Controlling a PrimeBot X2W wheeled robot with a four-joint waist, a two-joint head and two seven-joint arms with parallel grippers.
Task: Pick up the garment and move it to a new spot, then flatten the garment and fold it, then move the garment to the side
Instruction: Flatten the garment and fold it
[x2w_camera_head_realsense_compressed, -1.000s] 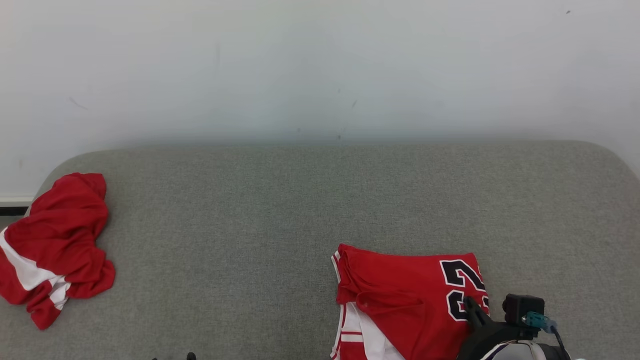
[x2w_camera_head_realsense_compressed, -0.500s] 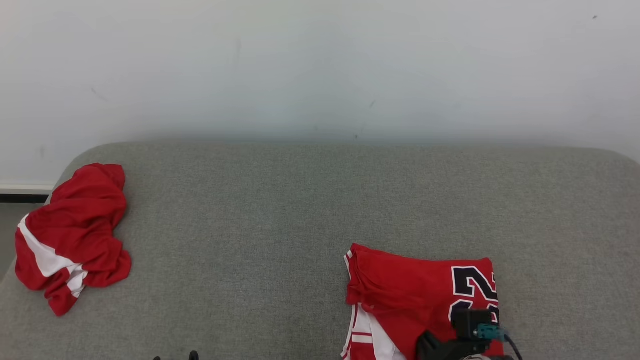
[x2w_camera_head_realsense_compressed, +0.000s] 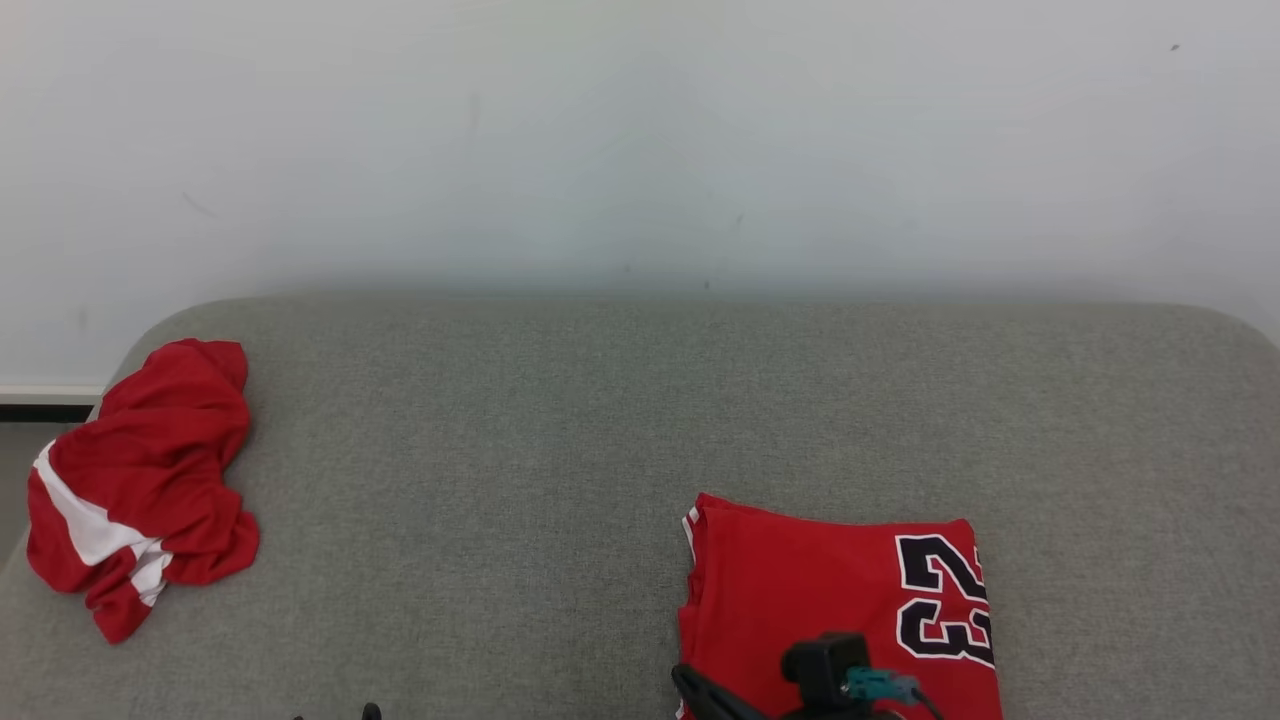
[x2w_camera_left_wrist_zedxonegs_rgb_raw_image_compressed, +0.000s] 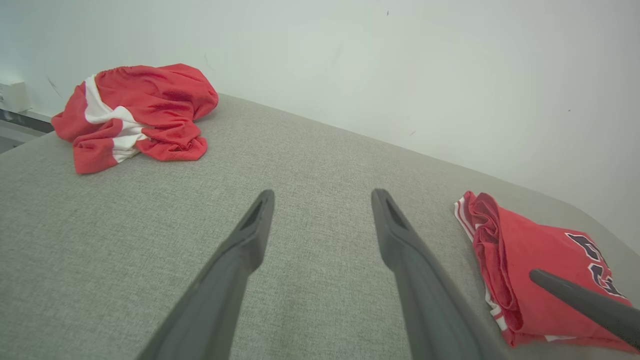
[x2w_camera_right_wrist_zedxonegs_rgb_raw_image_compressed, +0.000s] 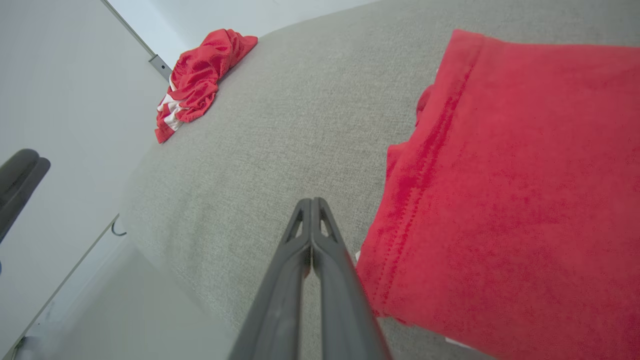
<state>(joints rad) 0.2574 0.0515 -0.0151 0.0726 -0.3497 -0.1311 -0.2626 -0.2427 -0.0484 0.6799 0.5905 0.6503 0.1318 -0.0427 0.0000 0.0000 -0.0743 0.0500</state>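
Folded red jersey with black-and-white "23" (x2w_camera_head_realsense_compressed: 800, 580) lies flat at the front right of the grey fabric surface (x2w_camera_head_realsense_compressed: 500, 450). Its bunched fold edge faces the robot's left. The numerals run front to back along its right side, with the 2 farther away. Its near end is cut off, so the long axis is unclear.

Right gripper (x2w_camera_right_wrist_zedxonegs_rgb_raw_image_compressed: 311, 201): fingers pressed together, empty, just beside the jersey's left edge.

Left gripper (x2w_camera_left_wrist_zedxonegs_rgb_raw_image_compressed: 323, 195): fingers apart, empty, over bare surface.

Crumpled red-and-white garment (x2w_camera_head_realsense_compressed: 140, 490): far left, well apart.

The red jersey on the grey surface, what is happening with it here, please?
A two-armed robot is working on a folded red jersey, which lies flat on the grey padded surface. Its right hand is shut beside the jersey's left edge, with no cloth visible between its fingers. Its left hand hangs open over bare surface, holding nothing. A second red and white garment lies crumpled at the left end. The fold looks done; moving the jersey aside seems to remain.
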